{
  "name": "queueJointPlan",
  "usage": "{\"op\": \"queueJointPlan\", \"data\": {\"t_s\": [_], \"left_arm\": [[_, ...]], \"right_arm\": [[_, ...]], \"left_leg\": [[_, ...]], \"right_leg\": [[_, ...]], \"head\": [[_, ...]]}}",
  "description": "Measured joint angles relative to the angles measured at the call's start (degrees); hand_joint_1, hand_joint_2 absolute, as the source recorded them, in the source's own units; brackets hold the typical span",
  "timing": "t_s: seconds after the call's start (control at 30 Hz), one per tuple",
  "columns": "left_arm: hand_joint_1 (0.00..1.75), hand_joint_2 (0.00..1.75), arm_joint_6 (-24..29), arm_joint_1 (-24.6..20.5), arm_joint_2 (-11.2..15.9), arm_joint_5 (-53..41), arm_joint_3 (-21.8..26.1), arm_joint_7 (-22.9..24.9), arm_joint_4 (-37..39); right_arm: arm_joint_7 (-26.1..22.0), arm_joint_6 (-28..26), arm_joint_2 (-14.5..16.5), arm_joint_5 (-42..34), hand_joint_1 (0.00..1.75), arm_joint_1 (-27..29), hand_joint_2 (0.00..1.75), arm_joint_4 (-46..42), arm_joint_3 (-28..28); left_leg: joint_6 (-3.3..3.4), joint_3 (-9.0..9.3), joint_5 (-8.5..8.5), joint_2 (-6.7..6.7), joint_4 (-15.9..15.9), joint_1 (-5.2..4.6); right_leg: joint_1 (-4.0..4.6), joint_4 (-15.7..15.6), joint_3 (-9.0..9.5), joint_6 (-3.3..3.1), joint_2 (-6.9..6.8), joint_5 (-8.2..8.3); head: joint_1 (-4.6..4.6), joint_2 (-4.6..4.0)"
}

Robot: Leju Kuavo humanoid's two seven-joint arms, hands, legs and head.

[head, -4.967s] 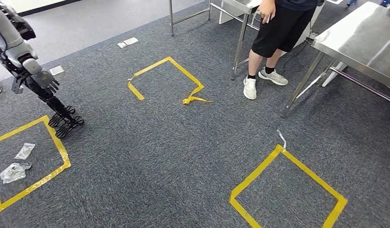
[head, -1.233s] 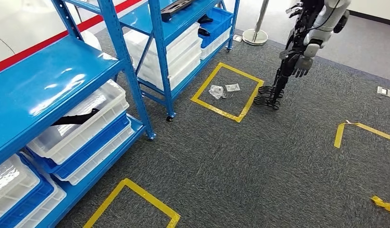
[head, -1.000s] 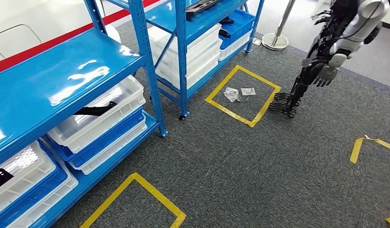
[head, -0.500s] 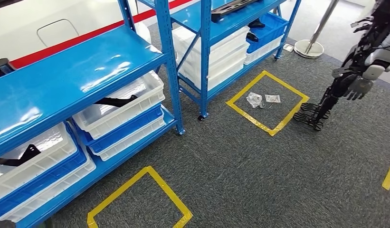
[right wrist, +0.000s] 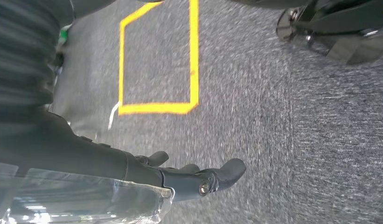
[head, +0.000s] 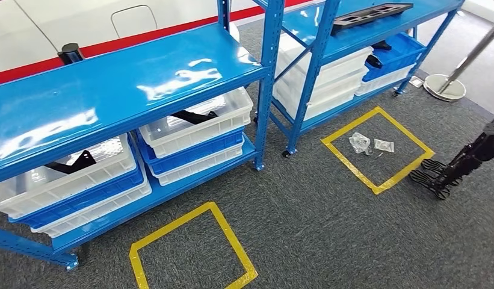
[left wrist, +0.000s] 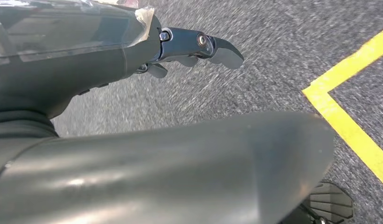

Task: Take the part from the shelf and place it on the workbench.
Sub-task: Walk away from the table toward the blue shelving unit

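Meanwhile both hands hang empty, fingers apart; the black part (head: 369, 14) lies lengthwise along its shelf (head: 376, 30).

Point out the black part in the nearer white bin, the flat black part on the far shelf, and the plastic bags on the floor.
black part (head: 193, 115), head view, its middle
flat black part (head: 370, 13), head view, top face
plastic bags (head: 359, 142), head view, the larger bag

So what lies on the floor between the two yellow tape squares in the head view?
Only bare grey carpet lies between the near tape square and the far tape square in the head view; the small clear bags lie inside the far one.
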Motion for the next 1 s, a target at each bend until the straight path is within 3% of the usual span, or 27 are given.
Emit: {"op": "queueJointPlan", "data": {"t_s": [0.03,0.07,0.1,0.13,0.17,0.23,0.3,0.37,0.43,0.5,0.53,0.57,0.6,0.67,0.7,0.73,0.8,0.83,0.9,0.93,1.0], "left_arm": [[0.0,0.0,0.03,0.09,0.0,0.0,0.0,0.01,0.0],[0.0,0.0,0.06,0.17,0.0,0.0,0.01,0.01,0.0],[0.0,0.0,0.1,0.21,0.0,0.0,0.01,0.02,0.0],[0.0,0.0,0.15,0.21,0.01,0.0,0.02,0.02,0.0],[0.0,0.0,0.21,0.18,0.03,0.0,0.02,0.02,0.0],[0.0,0.0,0.29,0.2,0.1,-0.01,0.02,0.05,0.0],[0.0,0.0,0.29,0.38,0.17,-0.02,0.03,0.09,0.0],[0.0,0.0,0.2,0.47,0.22,-0.02,0.03,0.03,0.0],[0.0,0.0,0.11,0.31,0.22,-0.04,0.03,-0.13,0.0],[0.0,0.0,0.05,0.24,0.18,-0.07,0.02,-0.31,0.0],[0.0,0.0,0.03,0.31,0.15,-0.08,0.03,-0.36,0.0],[0.0,0.0,0.01,0.39,0.13,-0.08,0.03,-0.39,0.0],[0.0,0.0,-0.01,0.45,0.12,-0.09,0.04,-0.42,0.0],[0.0,0.0,-0.07,0.31,0.12,-0.15,0.04,-0.49,0.0],[0.0,0.0,-0.12,0.18,0.12,-0.21,0.03,-0.53,0.0],[0.0,0.0,-0.18,0.09,0.13,-0.3,0.03,-0.55,0.0],[0.0,0.0,-0.32,0.13,0.16,-0.43,0.02,-0.57,0.0],[0.0,0.0,-0.38,0.23,0.15,-0.46,0.03,-0.55,0.0],[0.0,0.0,-0.45,0.24,0.12,-0.48,0.03,-0.51,-0.01],[0.0,0.0,-0.48,0.2,0.05,-0.49,0.03,-0.5,-0.02],[0.0,0.0,-0.51,0.15,-0.06,-0.52,0.02,-0.49,-0.02]], "right_arm": [[0.02,0.02,-0.03,0.01,0.0,0.06,1.75,0.0,0.0],[0.04,0.04,-0.09,0.03,0.0,0.08,1.75,0.0,0.0],[0.07,0.06,-0.14,0.04,0.0,0.08,1.75,0.0,0.0],[0.07,0.07,-0.18,0.07,0.0,0.06,1.75,0.0,0.0],[0.08,0.08,-0.18,0.09,0.0,0.03,1.75,0.0,0.0],[0.09,0.08,-0.08,0.1,0.0,0.03,1.75,0.0,0.0],[0.14,0.07,0.07,0.03,0.0,0.06,1.75,0.0,0.0],[0.19,0.01,0.14,-0.03,0.0,0.08,1.75,0.0,0.0],[0.21,-0.05,0.16,-0.05,0.0,0.21,1.75,0.01,0.0],[0.23,-0.06,0.22,-0.1,0.0,0.47,1.75,0.02,0.0],[0.24,-0.07,0.22,-0.13,0.0,0.54,1.75,0.02,0.0],[0.24,-0.09,0.22,-0.15,0.0,0.55,1.75,0.02,0.0],[0.24,-0.11,0.24,-0.18,0.0,0.5,1.75,0.02,0.0],[0.25,-0.14,0.28,-0.26,0.0,0.37,1.75,0.02,0.0],[0.27,-0.17,0.3,-0.3,0.0,0.33,1.75,0.02,0.0],[0.31,-0.21,0.3,-0.32,0.0,0.31,1.75,0.02,0.0],[0.39,-0.32,0.32,-0.32,0.0,0.28,1.75,0.02,0.0],[0.42,-0.36,0.3,-0.31,0.0,0.25,1.75,0.01,0.0],[0.42,-0.4,0.27,-0.26,0.0,0.29,1.75,0.0,0.0],[0.42,-0.39,0.23,-0.23,0.0,0.35,1.75,0.01,0.0],[0.42,-0.33,0.18,-0.22,0.0,0.51,1.75,0.02,0.0]], "left_leg": [[-0.04,0.01,0.04,-0.87,0.03,0.03],[-0.13,0.05,0.08,-1.71,0.06,0.09],[-0.28,0.11,0.12,-2.53,0.12,0.16],[-0.55,0.05,0.16,-3.27,0.21,0.16],[-0.88,-0.09,0.18,-3.98,0.35,0.09],[-1.68,-0.48,0.39,-5.11,0.39,-0.06],[-2.39,-0.78,0.72,-5.89,0.18,0.1],[-2.88,-1.72,-0.46,-3.9,1.89,0.11],[-3.22,-4.58,-4.08,-0.49,8.12,0.04],[-3.47,-7.81,-7.08,0.89,15.16,0.18],[-3.5,-8.22,-7.12,1.14,16.3,0.21],[-3.45,-7.52,-6.2,1.4,15.31,0.23],[-3.3,-5.7,-4.55,1.94,12.24,0.21],[-2.75,-1.3,-1.79,4.4,4.58,-0.05],[-2.41,0.04,-1.16,5.31,2.09,-0.28],[-2.1,0.52,-1.06,5.73,0.96,-0.53],[-1.45,0.38,-0.87,4.47,0.58,-0.82],[-1.1,0.47,-0.6,3.84,0.27,-0.76],[-0.36,0.69,0.04,2.54,-0.35,-0.36],[-0.13,0.59,0.24,1.87,-0.43,-0.26],[0.12,0.32,0.44,0.3,-0.41,-0.23]], "right_leg": [[-0.11,0.61,-0.41,0.4,0.1,0.24],[-0.28,-1.13,0.25,1.0,0.26,1.43],[-0.55,-4.83,1.8,1.67,0.76,3.26],[-0.91,-9.0,3.53,2.21,2.12,4.96],[-1.13,-12.38,4.85,2.39,3.26,6.3],[-1.21,-15.19,5.88,1.9,4.57,7.26],[-1.13,-15.25,6.0,0.98,3.34,7.62],[-1.29,-15.41,6.09,0.05,2.03,7.94],[-1.11,-15.47,6.01,-0.75,0.45,7.97],[-0.75,-15.46,5.9,-1.09,-1.29,7.89],[-0.62,-15.46,5.86,-1.12,-2.12,7.86],[-0.58,-15.45,5.88,-1.14,-2.84,7.84],[-0.54,-15.45,5.95,-1.14,-3.49,7.81],[-0.21,-15.41,6.18,-0.96,-4.59,7.65],[0.02,-15.38,6.26,-0.78,-5.11,7.56],[0.21,-15.37,6.34,-0.56,-5.64,7.47],[0.42,-15.49,6.62,-0.04,-6.78,7.36],[0.36,-15.1,6.57,0.25,-6.43,7.08],[0.34,-11.61,5.24,0.37,-3.68,5.13],[0.12,-8.26,3.68,0.21,-1.8,3.55],[0.01,-1.3,0.39,0.06,-0.11,0.77]], "head": [[0.0,0.0],[0.0,0.0],[0.01,0.0],[0.05,0.0],[0.09,0.0],[0.01,0.0],[-0.15,0.0],[-0.42,0.0],[-0.85,0.0],[-1.0,0.0],[-1.01,0.0],[-1.01,0.0],[-1.02,0.0],[-1.02,0.0],[-0.95,0.0],[-0.88,0.0],[-0.8,0.0],[-0.79,0.0],[-0.63,0.0],[-0.51,0.0],[-0.39,0.0]]}}
